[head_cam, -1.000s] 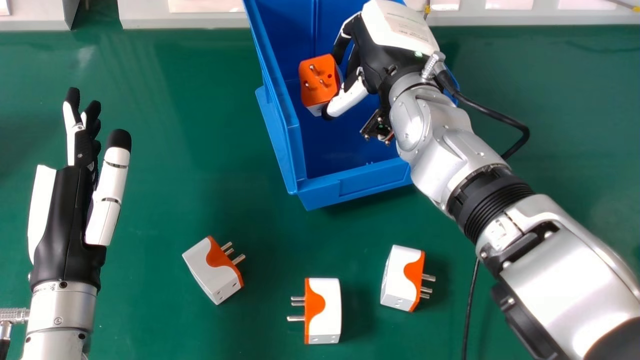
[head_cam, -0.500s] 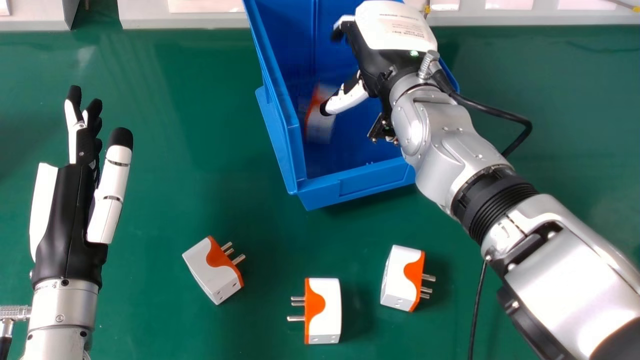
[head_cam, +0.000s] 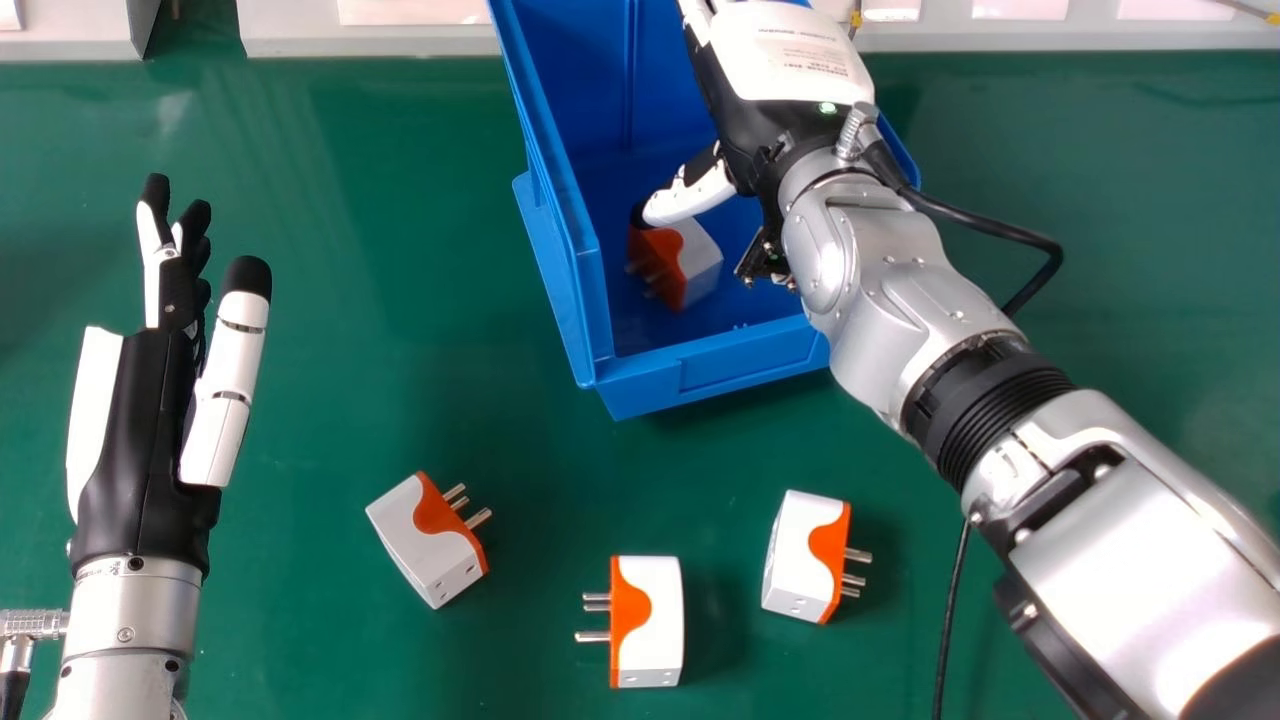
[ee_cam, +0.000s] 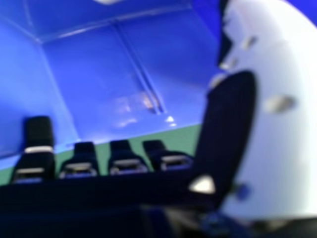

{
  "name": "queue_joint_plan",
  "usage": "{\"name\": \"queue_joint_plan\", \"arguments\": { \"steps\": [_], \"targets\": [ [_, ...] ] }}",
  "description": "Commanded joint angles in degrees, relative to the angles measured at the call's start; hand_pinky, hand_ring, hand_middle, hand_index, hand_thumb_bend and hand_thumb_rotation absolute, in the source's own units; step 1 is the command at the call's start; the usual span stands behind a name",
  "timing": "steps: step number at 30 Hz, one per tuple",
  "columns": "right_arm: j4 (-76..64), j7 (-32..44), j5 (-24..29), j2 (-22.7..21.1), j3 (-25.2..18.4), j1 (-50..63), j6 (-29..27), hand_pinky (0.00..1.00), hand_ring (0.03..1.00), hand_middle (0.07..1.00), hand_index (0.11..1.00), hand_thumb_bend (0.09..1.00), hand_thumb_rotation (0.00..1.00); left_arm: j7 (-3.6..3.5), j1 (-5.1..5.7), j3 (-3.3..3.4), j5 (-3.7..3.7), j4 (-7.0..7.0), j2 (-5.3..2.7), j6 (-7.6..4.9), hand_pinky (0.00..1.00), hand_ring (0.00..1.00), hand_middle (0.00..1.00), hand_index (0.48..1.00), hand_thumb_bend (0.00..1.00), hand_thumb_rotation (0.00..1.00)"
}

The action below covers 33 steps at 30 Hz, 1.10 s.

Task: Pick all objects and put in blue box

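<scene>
orange-white adapter (head_cam: 701, 264) in box (head_cam: 730, 364), slanted, prongs left

Adptr (head_cam: 704, 262) in box (head_cam: 712, 372), 3 adptrs (head_cam: 655, 625) before it on tbl (head_cam: 350, 330).

A green table (head_cam: 350, 350) lies beneath and around the left hand (head_cam: 140, 430). Beyond the right hand (head_cam: 765, 115) runs a pale ledge (head_cam: 1100, 38) bearing white panels (head_cam: 1017, 8); beyond the left hand, a grey strip (head_cam: 141, 22) slants.
</scene>
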Motion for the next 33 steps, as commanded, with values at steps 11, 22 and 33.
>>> {"name": "queue_joint_plan", "arguments": {
  "steps": [11, 22, 33],
  "targets": [
    [-10.4, -0.1, -1.1, -1.8, -0.2, 3.0, 3.8, 1.00, 1.000, 1.000, 1.000, 0.496, 0.27, 0.11, -0.52, 0.08, 0.04, -0.93, 0.42, -1.17, 1.00, 1.00, 1.00, 1.000, 0.42, 1.00],
    [-49.3, 0.9, -7.3, -8.9, -1.4, 24.5, 9.9, 1.00, 1.000, 1.000, 1.000, 0.461, 0.15, 0.02, -0.36, 0.17, 0.24, -0.82, 0.71, -1.10, 1.00, 1.00, 1.00, 1.000, 0.43, 1.00],
    [-80.3, 2.9, -10.7, -13.1, -4.3, 49.5, 7.4, 1.00, 1.000, 1.000, 1.000, 0.429, 0.10, -0.13, -0.82, 0.24, 0.18, -0.63, 0.97, -0.63, 1.00, 1.00, 1.00, 1.000, 0.43, 1.00]
  ]
}}
